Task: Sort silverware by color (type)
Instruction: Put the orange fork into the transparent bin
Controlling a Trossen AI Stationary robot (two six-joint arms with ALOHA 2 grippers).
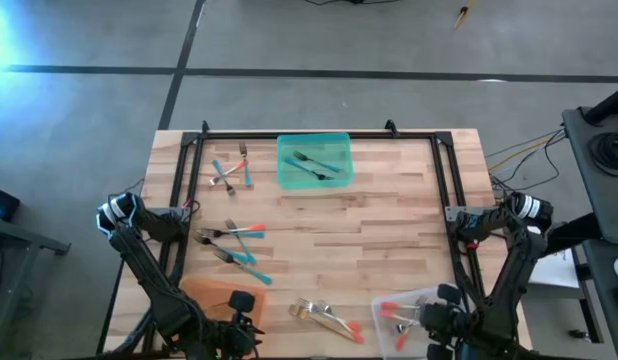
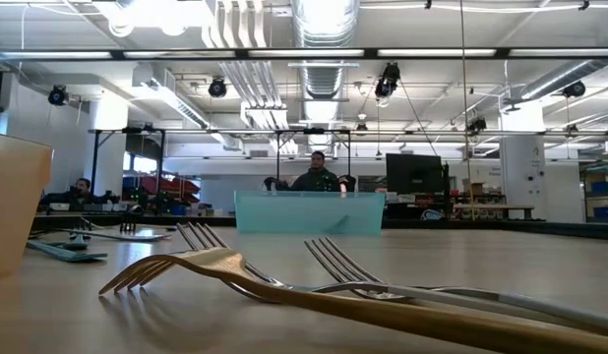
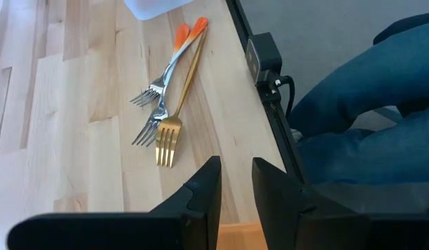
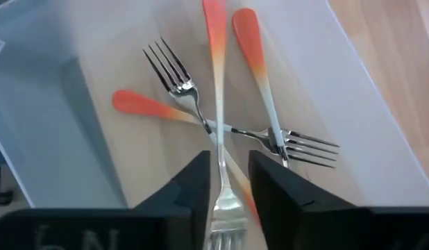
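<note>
Right gripper (image 4: 226, 191): over the clear tray (image 4: 55, 104) at the table's near right corner, jaws parted, straddling a coral-handled fork (image 4: 218, 104).
Fork axis: runs straight out between the fingers.
Left gripper (image 3: 235, 191): near edge, slightly apart, empty.

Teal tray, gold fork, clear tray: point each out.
teal tray (image 1: 286, 178), high view, left rim.
gold fork (image 3: 169, 137), left wrist view, base of the tines.
clear tray (image 1: 383, 300), high view, left corner.

Coral-handled forks (image 4: 221, 118) crossed in clear tray; others scattered on table
</note>
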